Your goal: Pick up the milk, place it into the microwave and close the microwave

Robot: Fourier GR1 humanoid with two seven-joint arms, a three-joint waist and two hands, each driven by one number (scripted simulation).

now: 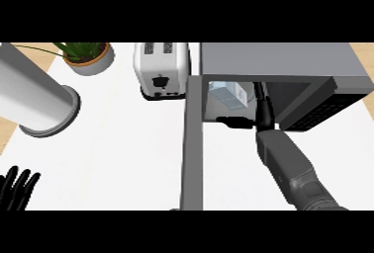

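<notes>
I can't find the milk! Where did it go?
The milk is inside the open microwave, upper right in the head view, just right of the toaster.

Your right hand (235,121) reaching into the open microwave (292,62), fingers straight beside the milk (228,94) lying inside, microwave door (191,148) swung out toward you, your left hand (18,188) resting open at lower left, toaster (161,69), potted plant (89,54), paper towel roll (33,96) on the counter (116,158).

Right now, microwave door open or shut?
Open: the microwave door swings out toward the robot, and the milk shows inside the cavity.
</notes>
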